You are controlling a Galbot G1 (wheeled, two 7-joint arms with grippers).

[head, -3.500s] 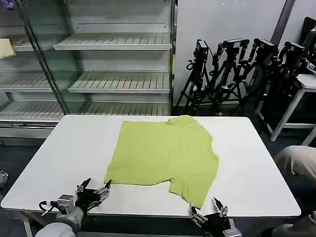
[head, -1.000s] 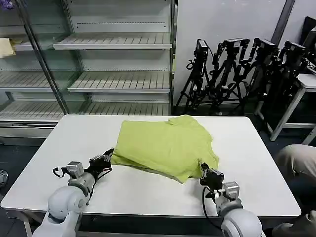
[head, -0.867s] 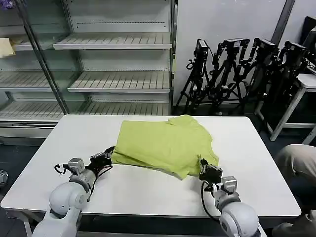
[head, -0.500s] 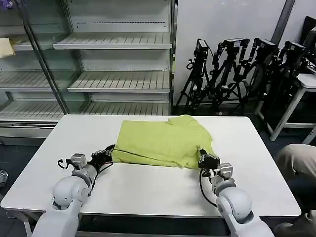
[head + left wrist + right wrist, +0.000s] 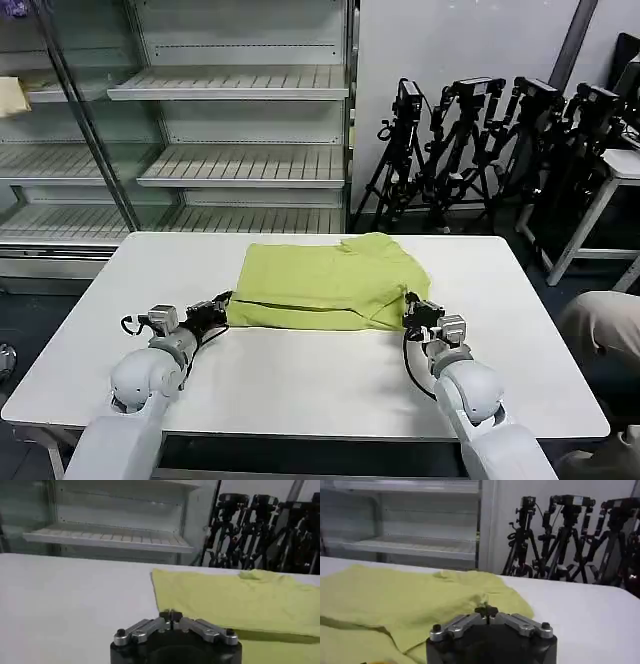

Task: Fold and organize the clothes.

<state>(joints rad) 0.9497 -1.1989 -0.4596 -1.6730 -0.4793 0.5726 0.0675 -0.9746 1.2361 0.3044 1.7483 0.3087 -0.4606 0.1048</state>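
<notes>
Both grippers, left (image 5: 217, 309) & right (image 5: 413, 312), look pinched shut on the T-shirt (image 5: 325, 283) near edge, prob to carry the fold across the table (image 5: 300, 390).

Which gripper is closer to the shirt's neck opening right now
Right. The right gripper pinches the T-shirt at its near right corner, just below the neck opening. The left gripper is shut at the near left corner, across the shirt.
</notes>
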